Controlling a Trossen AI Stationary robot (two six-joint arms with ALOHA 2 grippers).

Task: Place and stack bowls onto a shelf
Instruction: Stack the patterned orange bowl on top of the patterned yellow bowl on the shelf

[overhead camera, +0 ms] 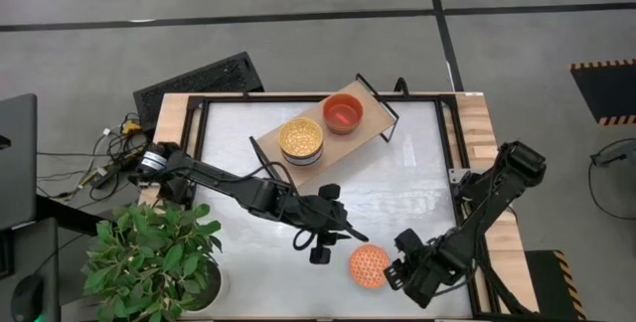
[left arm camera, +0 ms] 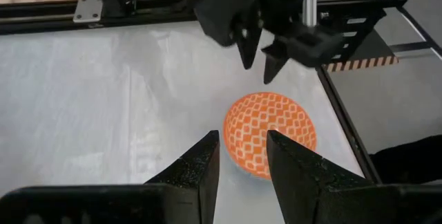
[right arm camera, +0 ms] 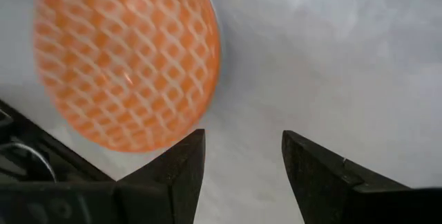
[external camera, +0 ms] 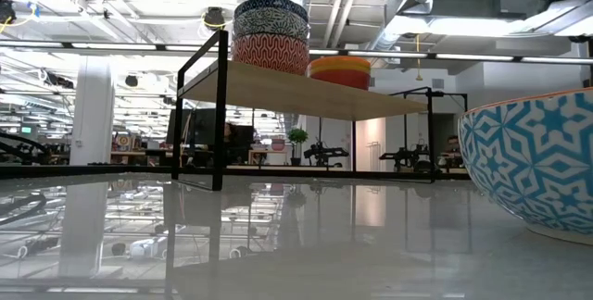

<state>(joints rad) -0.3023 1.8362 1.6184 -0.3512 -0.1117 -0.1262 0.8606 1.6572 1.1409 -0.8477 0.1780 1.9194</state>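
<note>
Looming nearest us, the blue-white bowl (external camera: 542,175) stands apart from the shelf (overhead camera: 328,143), while near the table's front edge our orange bowl (overhead camera: 369,265) sits upright, likely slippery, between slightly open left gripper (overhead camera: 333,233) and half-open right gripper (overhead camera: 399,262); we judge the rim best.

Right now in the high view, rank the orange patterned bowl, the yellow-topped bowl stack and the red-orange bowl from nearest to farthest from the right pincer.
1. Orange patterned bowl, upright on the table's near edge, right beside the right pincer.
2. Yellow-topped bowl stack, on the shelf's left end.
3. Red-orange bowl, on the shelf's far right end.
</note>
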